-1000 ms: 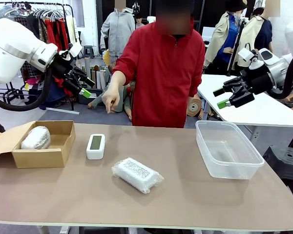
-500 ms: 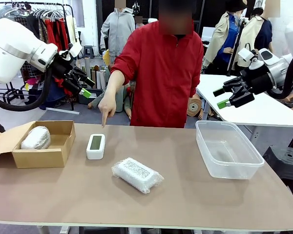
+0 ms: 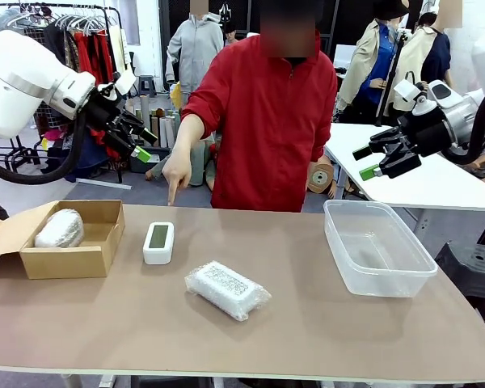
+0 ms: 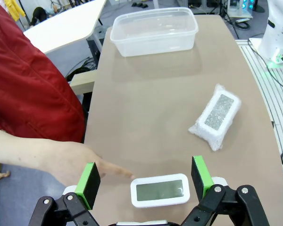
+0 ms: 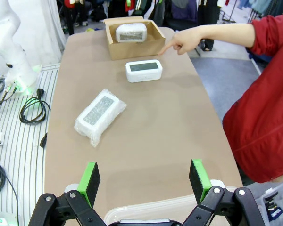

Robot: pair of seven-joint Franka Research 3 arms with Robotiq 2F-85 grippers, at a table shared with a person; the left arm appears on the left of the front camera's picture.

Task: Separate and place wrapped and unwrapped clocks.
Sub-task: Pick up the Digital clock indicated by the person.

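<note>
Hovering with left gripper (image 3: 148,144) and right gripper (image 3: 364,162) released and empty, apparently readying a descent onto the pointed-out bare clock (image 3: 158,242), centre left.

A bare white clock (image 3: 158,242) with a greenish-grey screen was laid flat, screen up, on the table (image 3: 323,323). A bubble-wrapped clock (image 3: 227,290) was laid askew near it. A second wrapped clock (image 3: 59,229) was seen inside the open cardboard box (image 3: 73,260).

Person's hand (image 3: 176,174) points down just behind bare clock (image 3: 158,240), blocking far-side approach. Cardboard box (image 3: 65,263) near its left, wrapped clock (image 3: 227,289) near front-right (not touching). Top & near side of bare clock open. Wide lane on table (image 3: 307,323) btwn wrapped clock & tub (image 3: 384,281).
</note>
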